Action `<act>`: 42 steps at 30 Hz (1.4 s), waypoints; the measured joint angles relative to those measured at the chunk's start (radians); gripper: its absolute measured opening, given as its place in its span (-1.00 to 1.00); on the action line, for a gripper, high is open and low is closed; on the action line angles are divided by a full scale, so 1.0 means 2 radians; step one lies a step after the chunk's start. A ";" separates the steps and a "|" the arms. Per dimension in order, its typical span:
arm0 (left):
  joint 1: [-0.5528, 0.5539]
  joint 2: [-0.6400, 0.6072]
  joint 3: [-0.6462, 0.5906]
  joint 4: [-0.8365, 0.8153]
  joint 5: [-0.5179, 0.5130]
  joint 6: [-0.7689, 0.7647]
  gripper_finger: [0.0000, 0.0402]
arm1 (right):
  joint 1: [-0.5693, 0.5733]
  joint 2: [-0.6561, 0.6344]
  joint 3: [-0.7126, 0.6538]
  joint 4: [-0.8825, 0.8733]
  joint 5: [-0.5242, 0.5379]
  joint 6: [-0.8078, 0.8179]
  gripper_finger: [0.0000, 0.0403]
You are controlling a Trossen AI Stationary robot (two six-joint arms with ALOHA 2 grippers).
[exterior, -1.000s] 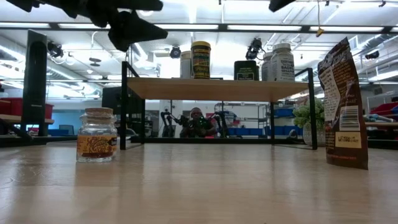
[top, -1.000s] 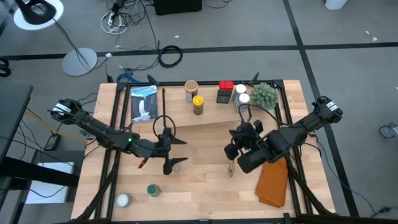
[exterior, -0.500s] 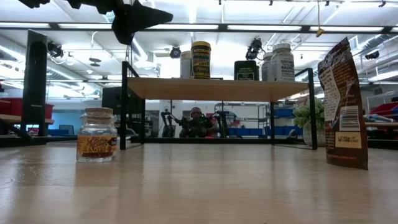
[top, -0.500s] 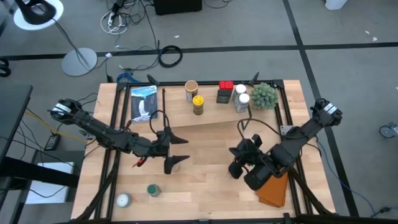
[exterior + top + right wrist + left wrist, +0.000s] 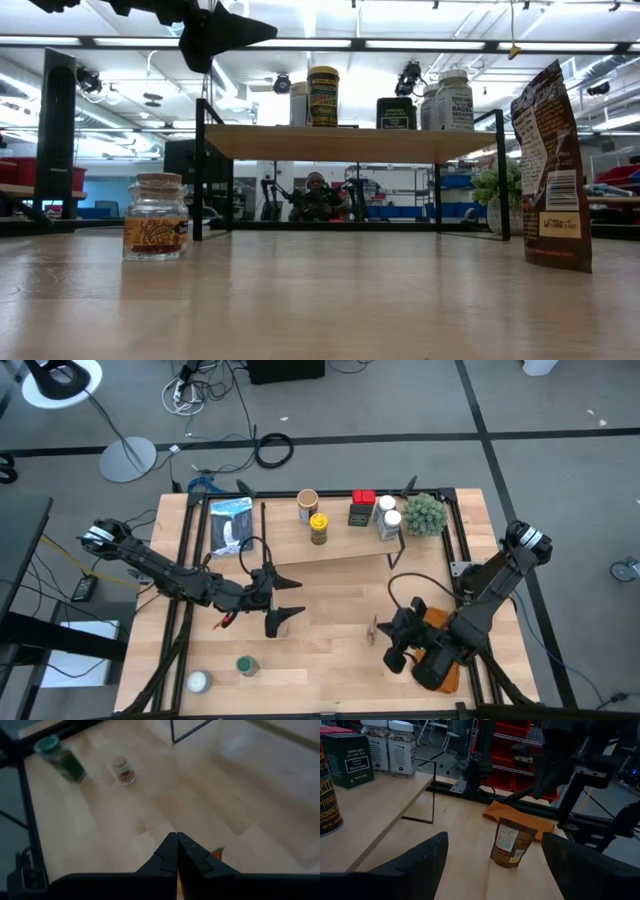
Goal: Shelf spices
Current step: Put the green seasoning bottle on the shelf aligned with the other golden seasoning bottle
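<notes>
Overhead and table-level views of a pale wooden tabletop (image 5: 330, 660) framed by black rails, on a grey floor crossed by dark tape lines; a white lamp base (image 5: 127, 459) and loose cables lie beyond the 12 o'clock edge. The low shelf with a pale plank and thin black legs (image 5: 350, 550) stands toward 12 o'clock. On it: a tan round jar (image 5: 308, 505), a yellow-lidded jar (image 5: 319, 527), a red-topped dark green tin (image 5: 360, 515) and two white-capped jars (image 5: 388, 512) (labels unreadable from above). A fuzzy green plant (image 5: 424, 514) sits at 1 o'clock.

Off the shelf: a white-lidded jar (image 5: 198, 681) and a green-lidded jar (image 5: 246, 665) at 7 o'clock, a brown stand-up pouch (image 5: 372, 629) near centre, and a pale blue packet (image 5: 231, 523) at 11 o'clock.

The left gripper (image 5: 283, 602) hangs at 9 o'clock of centre, fingers spread, empty. The right gripper (image 5: 393, 642) is at 4 o'clock, fingers pressed together, over an orange-brown cloth (image 5: 443, 660) that its arm largely hides.

The low view shows a cork-topped glass jar (image 5: 156, 216) and the left gripper cut off at the top edge.
</notes>
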 joint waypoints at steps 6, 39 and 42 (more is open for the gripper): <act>0.000 0.000 0.000 0.008 -0.001 0.000 0.62 | 0.025 0.000 -0.022 0.032 0.000 0.013 -0.96; -0.018 0.001 0.116 -0.141 0.107 -0.090 0.70 | 0.038 0.000 -0.127 0.194 -0.012 0.019 -0.98; -0.034 0.001 0.178 -0.306 0.062 -0.121 0.68 | 0.038 0.000 -0.127 0.194 -0.012 0.009 -0.97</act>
